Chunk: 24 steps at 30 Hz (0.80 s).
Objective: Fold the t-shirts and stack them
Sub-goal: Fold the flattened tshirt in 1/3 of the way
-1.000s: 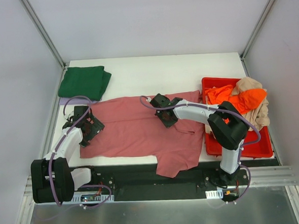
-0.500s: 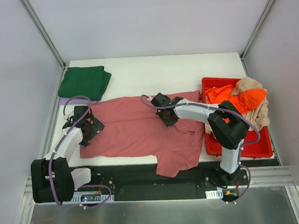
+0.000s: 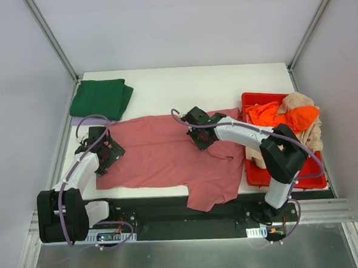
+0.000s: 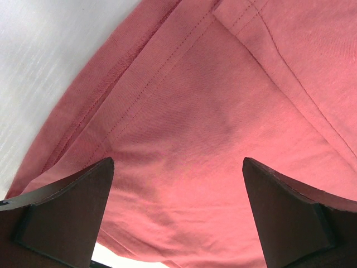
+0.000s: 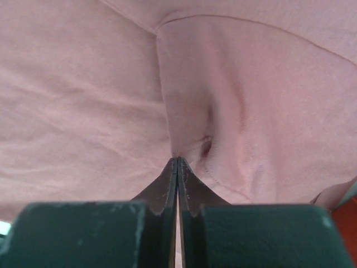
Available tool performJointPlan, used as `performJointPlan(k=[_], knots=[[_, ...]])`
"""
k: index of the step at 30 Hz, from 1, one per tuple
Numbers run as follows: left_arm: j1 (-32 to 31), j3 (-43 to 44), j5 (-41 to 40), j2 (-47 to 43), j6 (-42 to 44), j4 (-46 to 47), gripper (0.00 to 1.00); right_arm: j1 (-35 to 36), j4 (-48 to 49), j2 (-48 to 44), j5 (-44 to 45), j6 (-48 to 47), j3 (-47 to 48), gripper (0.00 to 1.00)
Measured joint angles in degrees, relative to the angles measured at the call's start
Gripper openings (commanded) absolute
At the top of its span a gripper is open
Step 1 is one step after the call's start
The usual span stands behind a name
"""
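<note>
On the table (image 3: 182, 88), right claw (image 5: 177, 161) pinches the rose-red t-shirt (image 3: 156, 159).

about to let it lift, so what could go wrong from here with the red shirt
The right pincer is shut on only a thin pucker of the red shirt, at its very tips; it may slip out on lifting.
The left pincer is open above the shirt, holding nothing, so a pull could drag the whole shirt.
One sleeve hangs over the table's near edge; its weight may tug the shirt off.
</note>
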Motion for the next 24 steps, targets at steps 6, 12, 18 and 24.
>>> performJointPlan(k=[6, 12, 18, 24], knots=[[0.0, 0.0, 0.0, 0.0, 0.3, 0.0, 0.99, -0.1, -1.2, -0.2, -6.4, 0.3, 0.0, 0.01], [0.0, 0.0, 0.0, 0.0, 0.5, 0.0, 0.99, 0.1, -3.1, -0.2, -14.2, 2.6, 0.8, 0.01], [0.0, 0.0, 0.3, 0.0, 0.6, 0.0, 0.99, 0.1, -5.0, 0.8, -14.9, 5.9, 4.4, 0.12], [0.0, 0.0, 0.5, -2.1, -0.1, -0.5, 0.99, 0.1, -4.4, 2.3, -18.3, 9.9, 5.0, 0.51]])
